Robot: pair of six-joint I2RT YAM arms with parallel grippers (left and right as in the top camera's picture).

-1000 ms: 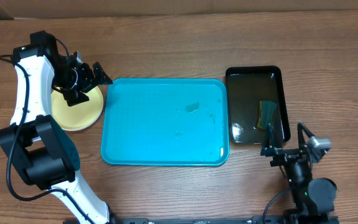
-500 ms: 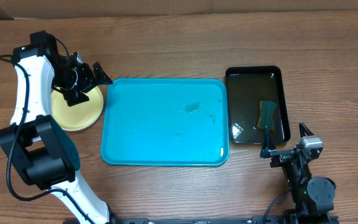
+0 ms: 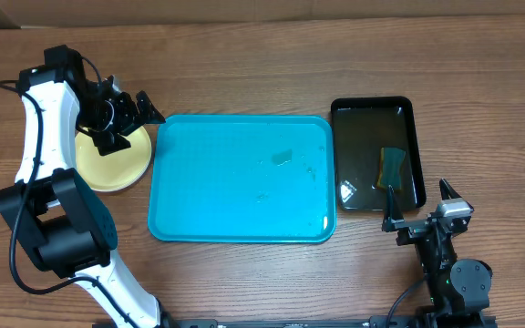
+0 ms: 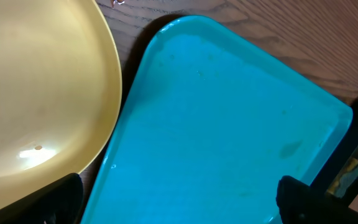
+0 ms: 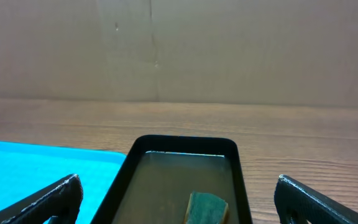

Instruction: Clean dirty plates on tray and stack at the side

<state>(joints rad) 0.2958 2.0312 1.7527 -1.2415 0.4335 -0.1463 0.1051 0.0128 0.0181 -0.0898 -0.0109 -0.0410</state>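
Overhead, my left claw (image 3: 128,123) covers the upper rim of the pale yellow plate (image 3: 108,169); whether others lie beneath cannot be told. The specks (image 3: 283,157) on the tray (image 3: 208,210) are too small to identify. My right wrist view cuts off the black basin (image 5: 185,144) and its green sponge (image 5: 207,208) at the bottom edge; my left wrist view crops plate and tray.

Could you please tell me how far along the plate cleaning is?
Nearly finished, it seems. Done: the plates sit beside the tray, which carries no dishes. In hand: nothing; the left gripper hovers open over them, and the right gripper is open near the basin holding the sponge. Left: likely nothing, though I cannot count the stack.
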